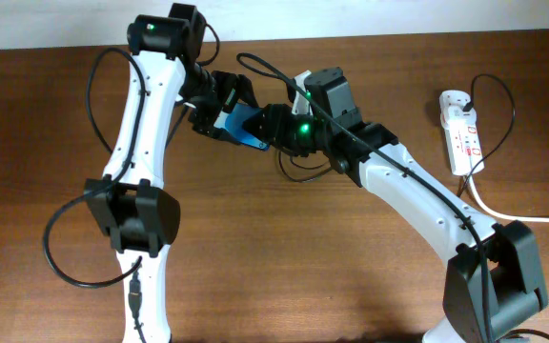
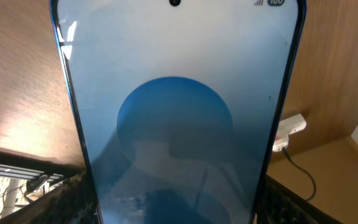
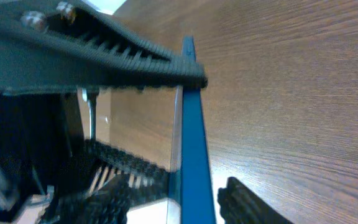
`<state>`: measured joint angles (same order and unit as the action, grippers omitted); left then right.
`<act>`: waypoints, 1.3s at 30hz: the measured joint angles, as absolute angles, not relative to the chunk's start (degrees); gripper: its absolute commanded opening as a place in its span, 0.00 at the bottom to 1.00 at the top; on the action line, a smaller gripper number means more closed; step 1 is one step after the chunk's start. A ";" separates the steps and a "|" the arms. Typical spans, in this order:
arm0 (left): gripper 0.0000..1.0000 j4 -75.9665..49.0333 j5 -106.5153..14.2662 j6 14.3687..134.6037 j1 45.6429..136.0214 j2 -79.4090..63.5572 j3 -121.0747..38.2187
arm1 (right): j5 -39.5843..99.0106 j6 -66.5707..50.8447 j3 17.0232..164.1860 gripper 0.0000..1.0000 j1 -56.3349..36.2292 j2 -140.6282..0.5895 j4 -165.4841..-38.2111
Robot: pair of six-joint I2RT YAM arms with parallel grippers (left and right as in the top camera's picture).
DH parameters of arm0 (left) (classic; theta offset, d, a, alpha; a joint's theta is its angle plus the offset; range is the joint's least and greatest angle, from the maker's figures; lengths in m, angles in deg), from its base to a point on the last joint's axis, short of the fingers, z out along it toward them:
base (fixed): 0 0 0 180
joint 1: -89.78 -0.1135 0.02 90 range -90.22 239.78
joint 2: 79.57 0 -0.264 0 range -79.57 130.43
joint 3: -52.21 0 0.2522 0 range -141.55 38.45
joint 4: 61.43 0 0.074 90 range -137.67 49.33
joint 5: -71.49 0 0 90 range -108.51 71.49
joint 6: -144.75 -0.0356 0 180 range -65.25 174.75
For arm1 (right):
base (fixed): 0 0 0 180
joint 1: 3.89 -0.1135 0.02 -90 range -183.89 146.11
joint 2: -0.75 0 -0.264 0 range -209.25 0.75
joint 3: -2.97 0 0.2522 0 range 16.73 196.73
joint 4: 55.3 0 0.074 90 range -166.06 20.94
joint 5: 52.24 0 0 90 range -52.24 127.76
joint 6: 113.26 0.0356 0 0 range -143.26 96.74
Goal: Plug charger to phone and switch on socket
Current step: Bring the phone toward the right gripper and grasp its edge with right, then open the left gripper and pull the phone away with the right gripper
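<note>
Lab: robot arms [image 1: 141, 114] on wooden table [image 1: 27, 114]

The left arm [image 1: 146, 105] and right arm [image 1: 427, 205] are smooth white links joined by boxy black housings [image 1: 136, 217]. Thin black cables [image 1: 49, 238] loop beside them. A green light [image 1: 149, 29] glows at 11 o'clock overhead, with another near centre. The right end effector [image 3: 213, 134] has ribbed black fingers [image 3: 135, 56], with two silver screws [image 3: 33, 20] at 10 o'clock.

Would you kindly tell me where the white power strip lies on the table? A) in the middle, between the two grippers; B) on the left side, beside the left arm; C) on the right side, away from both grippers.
C: the power strip lies by the right edge of the table, well apart from the phone.
</note>
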<state>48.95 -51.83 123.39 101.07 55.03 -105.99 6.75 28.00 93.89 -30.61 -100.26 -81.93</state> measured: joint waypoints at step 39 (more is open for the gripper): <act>0.99 48.53 -54.34 120.72 101.71 55.03 -105.88 | 8.06 30.32 94.09 0.04 -28.82 -100.26 -81.84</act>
